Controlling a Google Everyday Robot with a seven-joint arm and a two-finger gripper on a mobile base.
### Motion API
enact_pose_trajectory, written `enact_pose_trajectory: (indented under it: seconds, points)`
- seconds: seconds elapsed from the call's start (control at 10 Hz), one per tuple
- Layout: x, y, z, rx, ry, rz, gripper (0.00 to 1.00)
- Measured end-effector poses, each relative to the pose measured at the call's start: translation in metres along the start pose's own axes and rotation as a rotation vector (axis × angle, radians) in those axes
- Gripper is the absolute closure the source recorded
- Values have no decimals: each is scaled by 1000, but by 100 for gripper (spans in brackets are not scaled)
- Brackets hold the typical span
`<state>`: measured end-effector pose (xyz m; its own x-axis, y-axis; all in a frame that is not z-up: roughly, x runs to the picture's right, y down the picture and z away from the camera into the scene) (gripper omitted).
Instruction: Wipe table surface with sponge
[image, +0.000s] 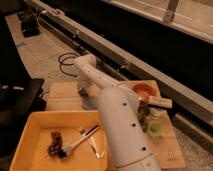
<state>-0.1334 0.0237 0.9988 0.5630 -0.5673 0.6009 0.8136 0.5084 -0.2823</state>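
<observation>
The light wooden table surface (61, 98) runs from left to right behind the tray. My white arm reaches from the bottom middle up to the far left part of the table. The gripper (84, 92) points down there, at or just above the boards. A small dark blue bit that looks like the sponge (81, 93) shows at the gripper's tip, mostly hidden by it. I cannot tell whether the gripper holds it. A flatter, paler grey-blue patch (90, 104) lies on the table just in front of the gripper.
A big yellow tray (33, 131) at the front left holds metal utensils (86, 137) and dark scraps (55, 144). A red bowl (145, 90), a wooden block (161, 103) and a green cup (156, 129) stand right of the arm. A black cable (66, 60) lies on the floor behind.
</observation>
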Motion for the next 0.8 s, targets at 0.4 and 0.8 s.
enact_pose_trajectory:
  seconds: [0.4,0.8]
  points:
    - [0,1,-1,3,2,-6,93]
    - [-8,6,-6,6,-1,6,100]
